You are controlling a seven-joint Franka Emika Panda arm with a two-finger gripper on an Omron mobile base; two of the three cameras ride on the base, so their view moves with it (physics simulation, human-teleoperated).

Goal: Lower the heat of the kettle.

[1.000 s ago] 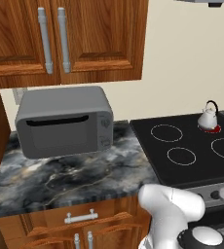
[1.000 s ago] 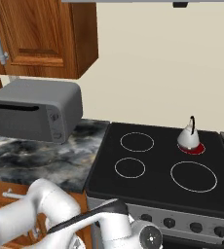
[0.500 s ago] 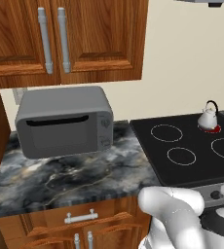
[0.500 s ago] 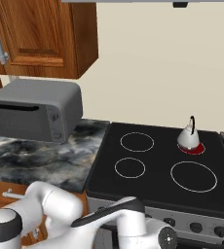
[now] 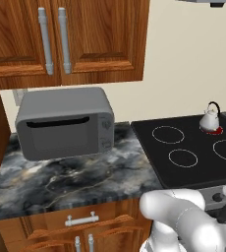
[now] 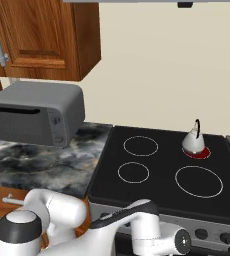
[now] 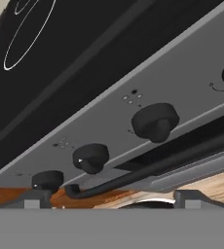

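Observation:
The small silvery-white kettle (image 5: 210, 118) (image 6: 193, 140) with its thin black arched handle stands on the back right burner (image 6: 197, 153), which glows red. In the hand view my gripper (image 7: 116, 202) is open, its fingertips (image 7: 36, 198) far apart with nothing between them. It sits low in front of the stove's grey control panel (image 7: 182, 82), looking down at a row of dark knobs. The nearest knobs are a large one (image 7: 155, 121) and a smaller one (image 7: 91, 158). The gripper touches none of them.
A black oven door handle (image 7: 148, 170) runs just below the knobs. The black cooktop (image 6: 162, 170) has three unlit rings. A grey microwave (image 5: 65, 123) stands on the marble counter (image 5: 70, 179) to the left, under wooden cabinets (image 5: 61, 39).
My arm has swung down and to the right along the stove's front, carrying the hand toward the control panel. Kettle and microwave have not moved.

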